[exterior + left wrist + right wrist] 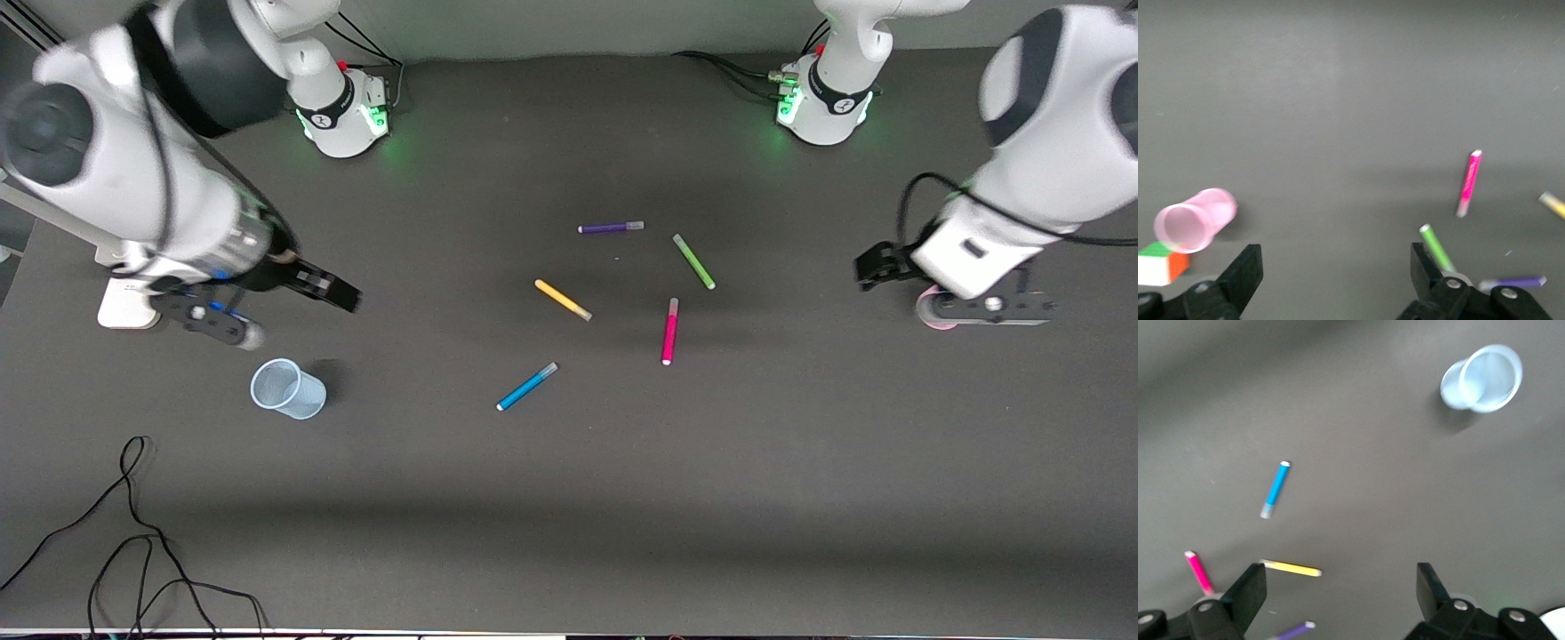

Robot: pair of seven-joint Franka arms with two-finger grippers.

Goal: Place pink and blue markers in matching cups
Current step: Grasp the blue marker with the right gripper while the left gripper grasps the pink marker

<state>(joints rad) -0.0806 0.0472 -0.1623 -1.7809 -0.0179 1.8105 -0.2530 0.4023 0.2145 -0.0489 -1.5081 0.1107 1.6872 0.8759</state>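
Observation:
The pink marker (669, 331) and the blue marker (527, 387) lie flat near the table's middle, the blue one nearer the front camera. The pale blue cup (287, 388) stands toward the right arm's end. The pink cup (933, 313) is at the left arm's end, mostly hidden under the left hand. My right gripper (342, 298) is up in the air beside the blue cup, open and empty. My left gripper (876, 267) hovers by the pink cup, open and empty. The left wrist view shows the pink cup (1195, 220) and pink marker (1469, 183). The right wrist view shows the blue cup (1483, 378) and blue marker (1275, 489).
A yellow pen (563, 300), a green pen (693, 261) and a purple pen (611, 228) lie among the markers, farther from the front camera. A red, green and white block (1161, 263) sits beside the pink cup. A black cable (133, 533) loops near the table's front corner at the right arm's end.

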